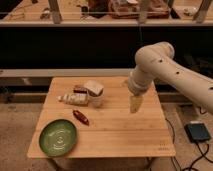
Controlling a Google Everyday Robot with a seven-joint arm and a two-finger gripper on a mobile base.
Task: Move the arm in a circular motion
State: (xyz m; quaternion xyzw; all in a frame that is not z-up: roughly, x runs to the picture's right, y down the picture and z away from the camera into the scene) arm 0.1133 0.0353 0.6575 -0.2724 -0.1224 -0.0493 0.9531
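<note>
The cream-white arm point(165, 62) of thick tubular segments comes in from the right and bends down over the wooden table point(120, 130). Its tapered pale yellowish gripper point(135, 104) points down, hanging well above the right-middle of the tabletop. Nothing shows in it. It is to the right of the cluster of objects and apart from them.
On the table's left half are a white cup point(95, 93), a lying bottle point(74, 99), a small dark packet point(80, 90), a red-brown object point(81, 117) and a green plate point(58, 137). A dark device point(199, 132) with cables lies on the floor at right. A dark shelf stands behind.
</note>
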